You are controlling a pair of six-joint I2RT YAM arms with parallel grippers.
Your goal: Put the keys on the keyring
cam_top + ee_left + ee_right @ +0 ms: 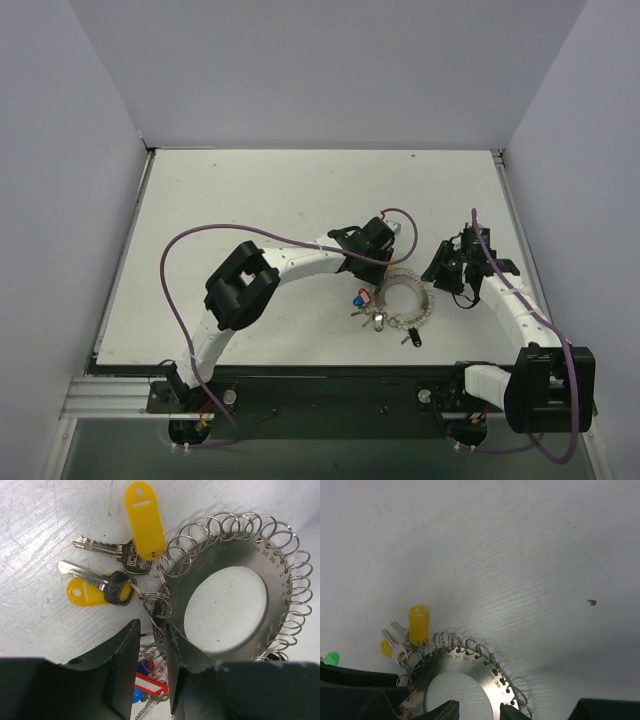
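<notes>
The keyring (405, 300) is a flat silver disc with a wide hole, edged with many small wire rings. It also shows in the left wrist view (272, 580) and the right wrist view (470, 667). Two keys with yellow tags (144, 517) hang on its small rings. A red tag (150, 686) and blue-headed keys lie below between the left fingers. My left gripper (152, 630) is slightly open, straddling the small rings at the disc's left rim. My right gripper (480, 709) is open over the disc's right band. A green key head (331, 657) shows at the left edge.
Red and blue key heads (358, 299) lie at the ring's left. A key (410, 338) hangs on the front of the ring. White walls enclose the table (250, 200) on the left, back and right. Purple cables loop over both arms.
</notes>
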